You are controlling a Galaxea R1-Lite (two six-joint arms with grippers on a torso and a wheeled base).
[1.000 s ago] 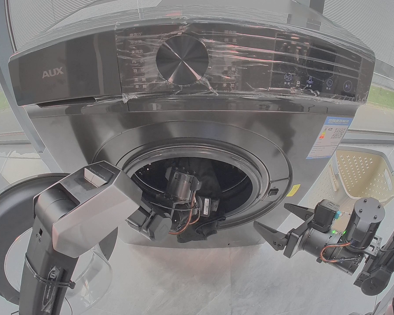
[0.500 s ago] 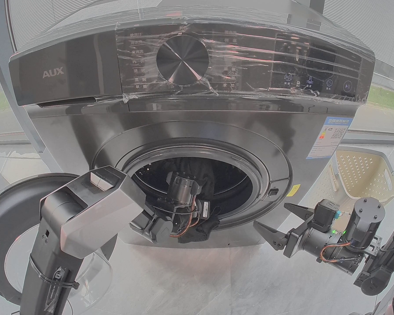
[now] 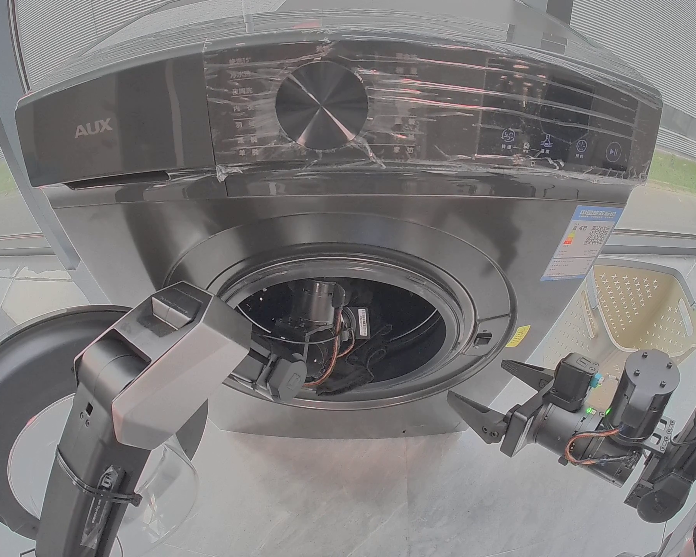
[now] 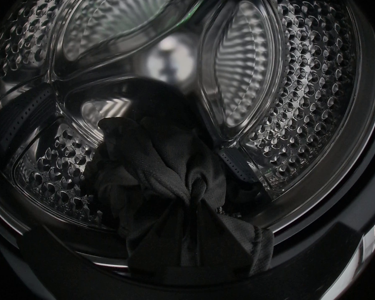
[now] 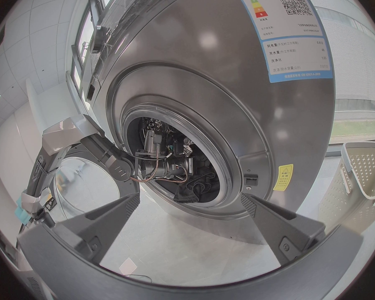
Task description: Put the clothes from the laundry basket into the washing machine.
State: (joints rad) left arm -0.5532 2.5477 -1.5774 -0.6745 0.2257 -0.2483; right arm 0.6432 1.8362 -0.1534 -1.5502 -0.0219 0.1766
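Observation:
The grey washing machine (image 3: 325, 218) stands with its round port open. My left gripper (image 3: 346, 333) is inside the port, past the rim, shut on a bunched black garment (image 4: 175, 176). The cloth gathers to a pinch in front of the left wrist camera and drapes over the drum's lower lip (image 4: 304, 230). In the right wrist view part of the garment (image 5: 191, 188) lies at the bottom of the port. My right gripper (image 3: 481, 384) hangs open and empty in front of the machine's lower right. The cream laundry basket (image 3: 642, 311) stands right of the machine.
The machine's door (image 3: 15, 396) is swung open at the left, behind my left arm. The perforated steel drum (image 4: 312, 84) surrounds the garment. Pale floor (image 3: 363, 489) stretches in front of the machine.
My left gripper has moved up and deeper into the drum and has shut on the black garment, which earlier hung over the port's lower rim. The right arm has not moved.

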